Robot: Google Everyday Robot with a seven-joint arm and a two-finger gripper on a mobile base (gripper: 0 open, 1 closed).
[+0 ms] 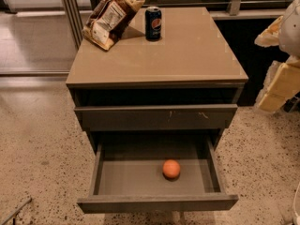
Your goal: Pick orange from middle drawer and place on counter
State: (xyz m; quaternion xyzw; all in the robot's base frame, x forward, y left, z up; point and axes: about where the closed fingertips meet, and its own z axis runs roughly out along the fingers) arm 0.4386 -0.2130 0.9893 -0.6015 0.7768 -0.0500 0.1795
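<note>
Gently, the small round orange fruit (171, 168) in the grey-brown middle drawer (126, 178) should be gripped from above. Off the right edge of the tan counter (187, 55), the white gripper (280, 81) cannot be told open or closed.

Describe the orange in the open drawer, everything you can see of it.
The small round orange fruit looks smooth, whole and evenly orange, with a faint sheen on top. It rests on the flat grey floor of the pulled-out grey-brown middle drawer, slightly right of centre, touching only that floor and clear of the walls. The pale gripper hangs at the view's right edge, well apart from the fruit.
</note>
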